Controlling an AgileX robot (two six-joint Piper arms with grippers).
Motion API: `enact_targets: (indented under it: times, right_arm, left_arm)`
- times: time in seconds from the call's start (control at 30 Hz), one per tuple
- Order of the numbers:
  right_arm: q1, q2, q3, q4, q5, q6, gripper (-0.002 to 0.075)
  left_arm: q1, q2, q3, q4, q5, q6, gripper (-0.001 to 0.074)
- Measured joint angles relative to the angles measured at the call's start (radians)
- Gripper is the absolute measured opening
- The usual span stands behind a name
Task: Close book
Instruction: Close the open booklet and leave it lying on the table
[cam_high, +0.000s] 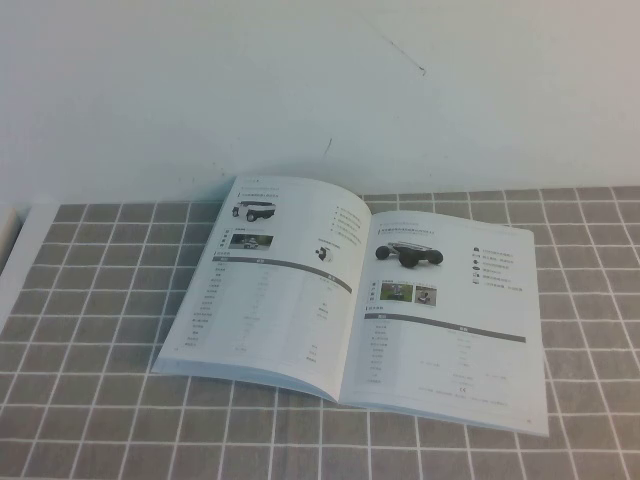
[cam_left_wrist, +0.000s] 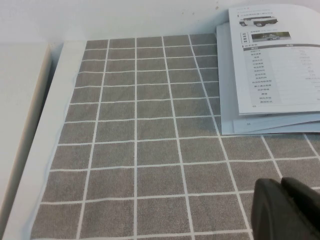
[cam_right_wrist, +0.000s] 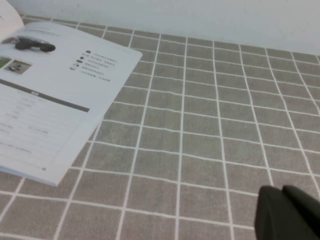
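An open book (cam_high: 355, 300) lies flat on the grey checked cloth (cam_high: 100, 330) in the middle of the table, its white pages showing vehicle photos and tables. In the left wrist view its left pages (cam_left_wrist: 272, 65) lie ahead of my left gripper (cam_left_wrist: 281, 186), whose black fingers are pressed together with nothing between them, over bare cloth. In the right wrist view the book's right page (cam_right_wrist: 55, 95) lies off to one side of my right gripper (cam_right_wrist: 282, 192), which is also shut and holds nothing. Neither gripper shows in the high view.
A white wall (cam_high: 320, 90) rises right behind the book. A white ledge (cam_left_wrist: 30, 140) borders the cloth's left edge. Open cloth surrounds the book on the left, right and front.
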Motion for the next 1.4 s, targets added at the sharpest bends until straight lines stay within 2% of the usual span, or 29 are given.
enact_targets:
  times: [1.17,1.4]
  right_arm:
    - [0.000,0.000,0.000,0.000,0.000,0.000,-0.0003]
    - [0.000,0.000,0.000,0.000,0.000,0.000,-0.0003]
  left_arm:
    - [0.000,0.000,0.000,0.000,0.000,0.000,-0.0004]
    - [0.000,0.000,0.000,-0.003,0.003,-0.082,-0.0004]
